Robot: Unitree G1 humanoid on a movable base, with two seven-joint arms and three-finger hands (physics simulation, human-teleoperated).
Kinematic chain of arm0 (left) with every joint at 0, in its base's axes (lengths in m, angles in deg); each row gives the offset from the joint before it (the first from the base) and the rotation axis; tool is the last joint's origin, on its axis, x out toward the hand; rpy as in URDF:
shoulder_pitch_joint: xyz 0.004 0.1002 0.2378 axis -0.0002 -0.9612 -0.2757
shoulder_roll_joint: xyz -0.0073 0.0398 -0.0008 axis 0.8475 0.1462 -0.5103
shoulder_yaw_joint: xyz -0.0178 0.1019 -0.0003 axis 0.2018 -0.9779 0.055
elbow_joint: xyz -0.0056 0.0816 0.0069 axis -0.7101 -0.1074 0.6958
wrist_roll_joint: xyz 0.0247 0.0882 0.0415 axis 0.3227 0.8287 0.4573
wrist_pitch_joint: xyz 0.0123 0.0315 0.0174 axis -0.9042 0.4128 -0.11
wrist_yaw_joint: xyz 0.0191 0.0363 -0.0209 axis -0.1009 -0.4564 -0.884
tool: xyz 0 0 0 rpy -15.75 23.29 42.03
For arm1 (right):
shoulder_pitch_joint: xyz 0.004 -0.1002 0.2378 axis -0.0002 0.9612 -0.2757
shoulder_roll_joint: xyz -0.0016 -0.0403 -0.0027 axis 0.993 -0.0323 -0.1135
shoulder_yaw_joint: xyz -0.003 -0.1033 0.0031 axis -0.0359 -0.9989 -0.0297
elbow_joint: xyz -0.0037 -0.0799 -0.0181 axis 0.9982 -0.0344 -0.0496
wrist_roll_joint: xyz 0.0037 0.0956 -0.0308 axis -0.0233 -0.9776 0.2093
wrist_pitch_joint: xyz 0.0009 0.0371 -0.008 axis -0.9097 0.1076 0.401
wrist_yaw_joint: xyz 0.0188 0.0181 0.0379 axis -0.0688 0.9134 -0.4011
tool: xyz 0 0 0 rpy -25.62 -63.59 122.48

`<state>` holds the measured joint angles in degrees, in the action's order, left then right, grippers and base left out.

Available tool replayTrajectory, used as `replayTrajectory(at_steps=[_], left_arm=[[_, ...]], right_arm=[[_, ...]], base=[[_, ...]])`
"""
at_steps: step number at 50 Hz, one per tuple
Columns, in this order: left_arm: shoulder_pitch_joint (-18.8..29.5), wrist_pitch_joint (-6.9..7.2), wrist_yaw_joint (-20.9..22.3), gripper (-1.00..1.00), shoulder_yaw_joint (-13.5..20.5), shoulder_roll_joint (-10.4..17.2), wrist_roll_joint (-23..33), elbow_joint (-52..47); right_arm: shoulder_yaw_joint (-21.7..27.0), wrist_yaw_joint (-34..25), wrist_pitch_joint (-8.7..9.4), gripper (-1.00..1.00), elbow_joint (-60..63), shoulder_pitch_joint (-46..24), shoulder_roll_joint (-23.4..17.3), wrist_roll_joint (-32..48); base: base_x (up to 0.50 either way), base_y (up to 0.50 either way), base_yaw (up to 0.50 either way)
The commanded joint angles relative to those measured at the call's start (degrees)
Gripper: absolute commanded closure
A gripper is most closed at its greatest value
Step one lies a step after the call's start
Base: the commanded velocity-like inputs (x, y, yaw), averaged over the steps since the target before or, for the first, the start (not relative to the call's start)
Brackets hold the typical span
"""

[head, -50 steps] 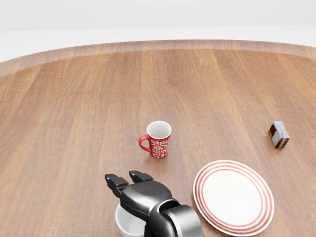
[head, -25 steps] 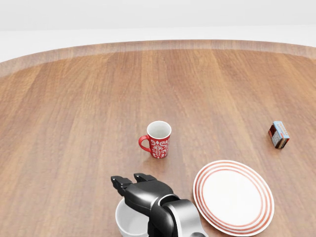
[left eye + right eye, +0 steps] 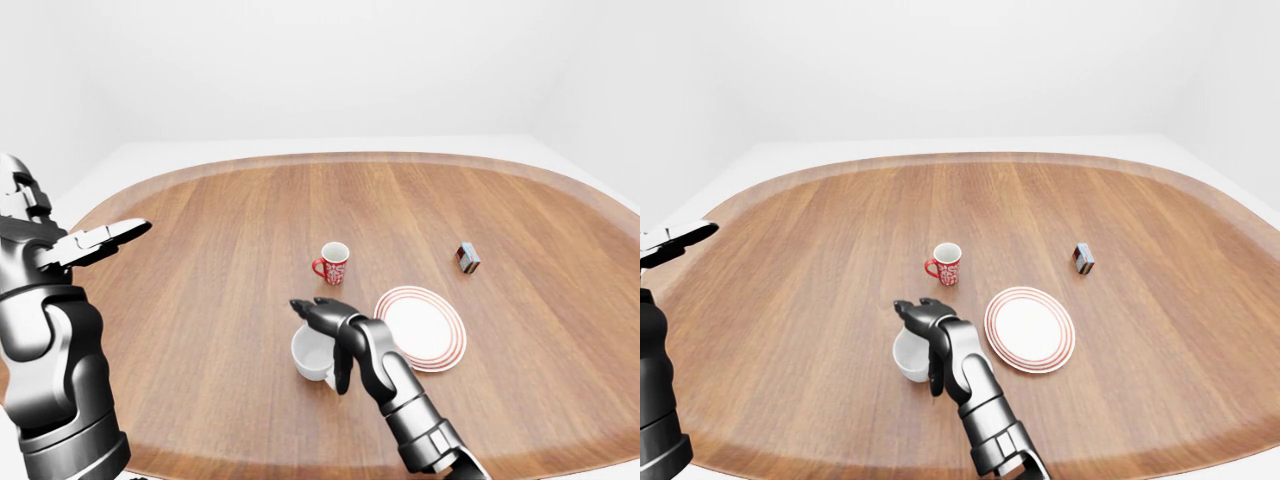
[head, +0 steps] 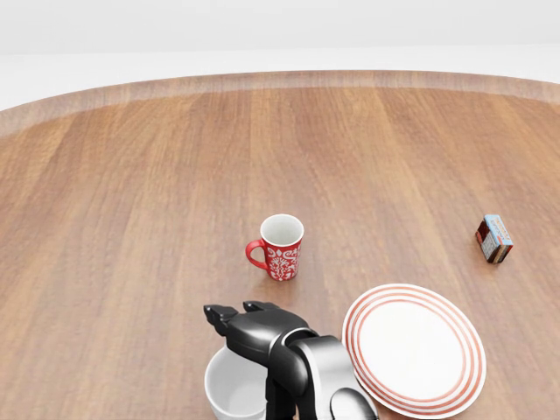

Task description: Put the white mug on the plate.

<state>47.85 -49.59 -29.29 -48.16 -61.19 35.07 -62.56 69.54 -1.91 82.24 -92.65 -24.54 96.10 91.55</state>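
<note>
Left-eye view shows a large oval wooden desk (image 3: 220, 250) with white surroundings. The white mug (image 3: 312, 354) stands upright near the bottom centre of that view, mouth up, on the bare wood just to the left of the plate (image 3: 422, 327). It is not on the plate; a strip of wood shows between the two.

The right robot hand (image 3: 318, 314) reaches over the mug from the lower right, its dark arm rising from the bottom edge. Two fingers (image 4: 229, 316) lie stretched over the far rim of the mug, pointing toward the left of the head view, while another dark finger hangs down along the mug's right side. The fingers stand about the mug without visibly closing round it, so the hand reads as spread rather than gripping.

The left robot hand (image 3: 100, 240) is held up at the left edge of the left-eye view, well apart from everything on the desk, with its fingers extended flat and holding nothing.

Above the white mug in the head view stands a red patterned mug (image 4: 278, 248), upright, handle to its left. The plate is white with red rings round its edge. A small box (image 4: 494, 239) lies well to the right, above the plate.
</note>
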Motion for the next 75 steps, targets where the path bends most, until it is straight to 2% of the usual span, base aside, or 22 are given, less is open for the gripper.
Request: replayTrajectory(at_steps=[1, 26, 54, 55, 75], left_arm=[[-0.16, 0.0, -0.08, -1.0, 0.14, 0.0, -0.14, -0.45], [-0.15, 0.0, -0.02, -1.0, 0.24, 0.02, -0.22, -0.26], [-0.08, 0.0, 0.06, -1.0, -0.01, 0.0, -0.06, 0.33], [-0.13, 0.0, 0.04, -1.0, 0.01, -0.02, -0.06, 0.22], [-0.2, 0.0, 0.18, -1.0, -0.06, -0.2, 0.13, 0.54]], right_arm=[[1.01, 0.0, 0.0, -1.0, -3.67, -2.94, 0.08, -0.25], [1.83, 0.0, 0.0, -1.0, -14.7, -7.73, 1.25, -2.37], [2.02, 0.0, 0.0, -1.0, -23.73, -8.09, 0.91, -3.56], [2.01, 0.0, 0.0, 0.97, -23.36, -8.02, 0.87, -3.53], [2.03, 0.0, 0.0, 1.0, -21.47, -7.43, 0.62, -3.0]], base=[[0.0, 0.0, 0.0], [0.0, 0.0, 0.0], [0.0, 0.0, 0.0], [0.0, 0.0, 0.0], [0.0, 0.0, 0.0]])
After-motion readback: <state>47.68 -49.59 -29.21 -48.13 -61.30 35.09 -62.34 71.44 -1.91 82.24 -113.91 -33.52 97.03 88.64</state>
